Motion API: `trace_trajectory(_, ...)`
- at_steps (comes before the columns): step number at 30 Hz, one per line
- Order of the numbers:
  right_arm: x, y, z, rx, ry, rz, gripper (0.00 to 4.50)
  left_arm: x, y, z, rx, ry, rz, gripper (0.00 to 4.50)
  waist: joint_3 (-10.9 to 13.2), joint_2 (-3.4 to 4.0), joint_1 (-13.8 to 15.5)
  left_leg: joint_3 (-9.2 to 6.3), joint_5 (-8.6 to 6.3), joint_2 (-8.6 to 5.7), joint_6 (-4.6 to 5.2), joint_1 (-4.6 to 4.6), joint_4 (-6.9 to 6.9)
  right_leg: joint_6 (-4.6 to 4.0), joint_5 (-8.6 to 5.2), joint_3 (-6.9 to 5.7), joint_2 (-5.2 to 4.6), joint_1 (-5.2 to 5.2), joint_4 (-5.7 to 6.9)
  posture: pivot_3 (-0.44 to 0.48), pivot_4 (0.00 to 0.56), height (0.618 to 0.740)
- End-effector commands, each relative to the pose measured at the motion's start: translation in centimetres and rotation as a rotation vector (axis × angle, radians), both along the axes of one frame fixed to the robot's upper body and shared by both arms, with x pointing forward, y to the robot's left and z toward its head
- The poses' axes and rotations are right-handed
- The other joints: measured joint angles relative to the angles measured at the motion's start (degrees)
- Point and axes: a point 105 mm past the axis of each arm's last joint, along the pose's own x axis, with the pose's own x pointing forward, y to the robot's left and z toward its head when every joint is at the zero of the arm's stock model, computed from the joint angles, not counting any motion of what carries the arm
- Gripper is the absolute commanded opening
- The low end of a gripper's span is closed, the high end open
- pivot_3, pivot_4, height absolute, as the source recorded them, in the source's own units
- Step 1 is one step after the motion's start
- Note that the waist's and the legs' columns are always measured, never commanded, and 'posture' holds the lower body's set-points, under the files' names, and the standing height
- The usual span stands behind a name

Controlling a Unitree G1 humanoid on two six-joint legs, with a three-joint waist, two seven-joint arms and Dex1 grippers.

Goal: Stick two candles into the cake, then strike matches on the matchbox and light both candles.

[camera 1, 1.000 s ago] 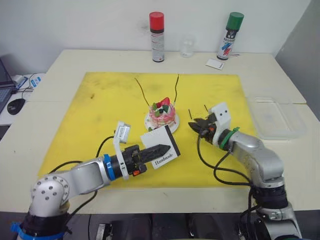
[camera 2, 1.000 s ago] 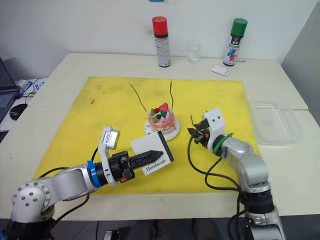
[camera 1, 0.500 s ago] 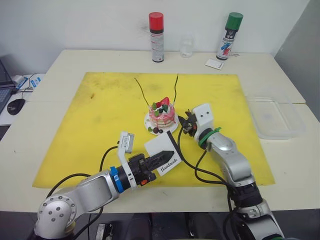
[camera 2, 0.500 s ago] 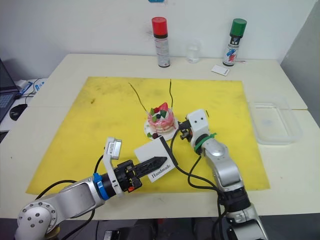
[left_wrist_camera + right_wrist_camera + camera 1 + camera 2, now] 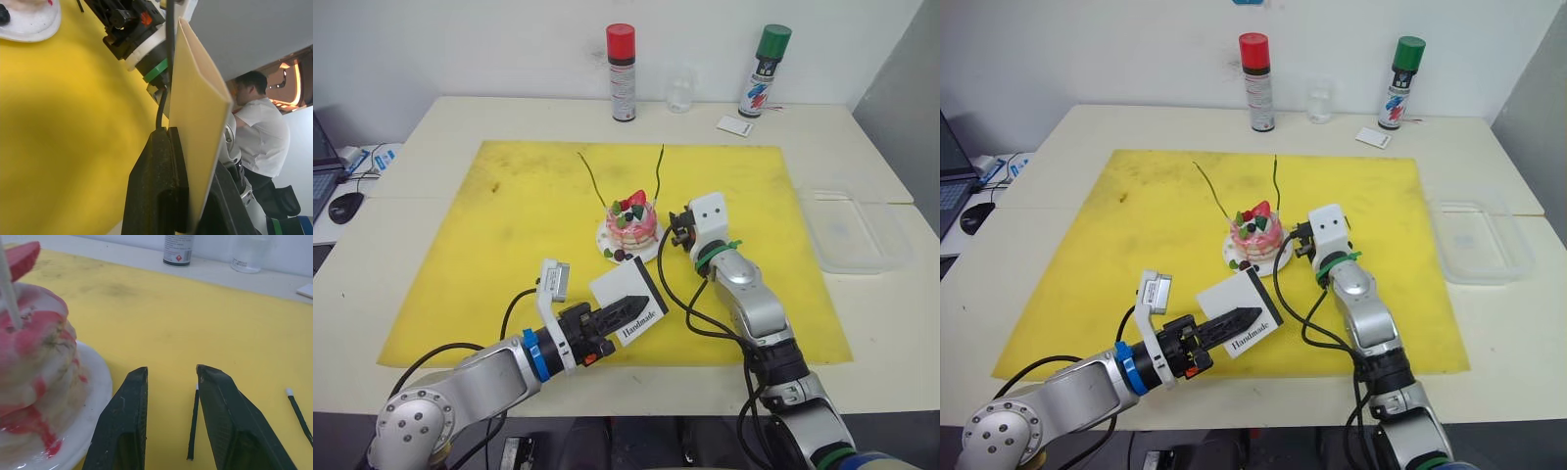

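I see the cake (image 5: 633, 221) on its small white plate near the middle of the frame, on the yellow mat (image 5: 509, 215). Both candles (image 5: 595, 182) stand in the cake. They lean a little apart and rise toward the top of the frame.

My left gripper (image 5: 625, 310) is in the lower middle of the frame. Its two black fingers (image 5: 159, 181) are pressed together on the matchbox (image 5: 628, 299), and they hold it by one edge. The box is lifted and tilted, with the word "Handmade" facing up. It sits just below the cake in the frame, close to the plate but not touching it.

My right gripper (image 5: 168, 382) is just to the right of the cake, low over the mat. Its fingers are spread apart and hold nothing. In the right wrist view one finger is right beside the plate rim. One of the matches (image 5: 192, 423) lies flat on the mat between the two fingers, close to one of them. I cannot tell if it touches that finger. The other match (image 5: 298, 413) lies a bit further out on the mat.

At the top of the frame, on the table (image 5: 431, 127), stand a red-capped spray can (image 5: 621, 71), a clear glass (image 5: 679, 90) and a green-capped spray can (image 5: 762, 70). A small white card (image 5: 734, 124) lies near the green one. A clear plastic box (image 5: 857, 230) sits at the right edge.
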Motion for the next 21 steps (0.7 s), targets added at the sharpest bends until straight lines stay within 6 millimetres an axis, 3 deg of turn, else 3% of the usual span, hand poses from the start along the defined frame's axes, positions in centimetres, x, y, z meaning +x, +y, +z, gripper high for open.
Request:
trace_trajectory(1, 0.4, -0.2, 0.9, 0.011, -0.044, -0.023, 1.62, -0.5, -0.4, 0.7, -0.021, -0.015, -0.02, 0.0, 0.0, 0.0, 0.0, 0.0, 0.0, 0.0, 0.0, 0.0, 0.0, 0.0, 0.0, 0.0, 0.0, 0.0, 0.01, 0.0, 0.15, 0.74)
trace_trajectory(11, 1.8, -0.6, -0.6, 0.037, 0.039, -0.098, 1.62, -0.4, -0.6, 0.5, -0.001, -0.017, -0.025, 0.0, 0.0, 0.0, -0.01, -0.01, 0.0, 0.0, 0.01, 0.01, 0.01, 0.0, 0.0, -0.01, 0.0, 0.0, 0.07, 0.0, 0.15, 0.74)
trace_trajectory(21, 1.1, 0.4, -2.4, 0.039, 0.132, -0.073, 1.62, -0.4, -0.7, 0.4, 0.002, -0.02, -0.024, 0.0, -0.02, 0.0, -0.01, -0.03, 0.0, 0.0, 0.01, 0.05, 0.01, -0.01, 0.0, -0.03, 0.0, 0.02, 0.11, 0.0, 0.15, 0.74)
